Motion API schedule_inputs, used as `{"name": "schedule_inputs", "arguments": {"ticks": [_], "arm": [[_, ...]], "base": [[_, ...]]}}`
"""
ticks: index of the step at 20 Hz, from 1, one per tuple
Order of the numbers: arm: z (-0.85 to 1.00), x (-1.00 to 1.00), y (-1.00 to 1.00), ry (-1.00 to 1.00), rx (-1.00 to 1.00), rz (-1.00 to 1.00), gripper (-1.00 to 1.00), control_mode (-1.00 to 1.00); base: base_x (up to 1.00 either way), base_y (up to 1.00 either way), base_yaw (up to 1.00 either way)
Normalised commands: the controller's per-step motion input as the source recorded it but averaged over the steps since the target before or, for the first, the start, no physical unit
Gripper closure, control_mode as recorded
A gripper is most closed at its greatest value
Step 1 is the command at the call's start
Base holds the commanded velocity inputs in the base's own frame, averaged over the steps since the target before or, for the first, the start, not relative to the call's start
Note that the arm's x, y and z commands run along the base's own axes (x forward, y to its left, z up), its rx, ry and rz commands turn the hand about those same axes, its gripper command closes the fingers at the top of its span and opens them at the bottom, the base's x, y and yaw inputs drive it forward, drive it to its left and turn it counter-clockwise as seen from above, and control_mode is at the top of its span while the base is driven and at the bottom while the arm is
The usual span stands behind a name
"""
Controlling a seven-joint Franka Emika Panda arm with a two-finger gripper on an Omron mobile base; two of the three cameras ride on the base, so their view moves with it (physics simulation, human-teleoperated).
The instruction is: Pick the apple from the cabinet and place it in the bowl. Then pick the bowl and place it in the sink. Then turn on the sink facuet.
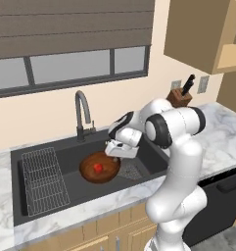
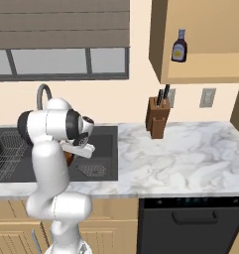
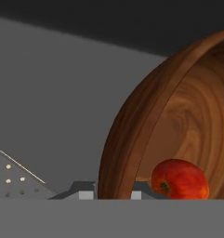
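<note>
Low over the sink [image 1: 21, 156], the bent arm's jaws grip the bowl [image 3: 132, 139] rim, apple [image 3: 180, 179] inside.

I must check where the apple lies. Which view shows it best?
The hand view: the apple is large and close inside the bowl. The left base view shows it as a small red dot; in the right base view the arm hides it.

The brown bowl [image 1: 100, 167] is held over the dark sink [image 1: 65, 162], and the little red apple [image 1: 98, 167] lies inside it. The end effector [image 1: 114, 151] is at the bowl's right rim. A wire rack [image 1: 43, 180] stands at the sink's left. The tall faucet [image 1: 82, 113] rises behind. A knife block [image 1: 180, 96] stands on the marble bench [image 1: 222, 132].
</note>
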Motion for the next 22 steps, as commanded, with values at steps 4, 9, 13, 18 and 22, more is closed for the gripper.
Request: {"name": "schedule_inputs", "arguments": {"ticks": [4,9,13,18,22], "arm": [[-0.28,0.17,0.28,-0.03,0.00,0.00,1.00,-1.00],[-0.29,0.10,0.23,-0.04,0.00,0.00,1.00,-1.00],[-0.34,0.29,0.17,-0.03,0.00,0.00,1.00,-1.00],[-0.35,0.28,0.10,-0.05,0.00,0.00,1.00,-1.00],[-0.26,0.07,0.00,-0.06,0.00,0.00,1.00,-1.00]], "base": [[0.00,0.00,0.00],[0.00,0.00,0.00],[0.00,0.00,0.00],[0.00,0.00,0.00],[0.00,0.00,0.00]]}}
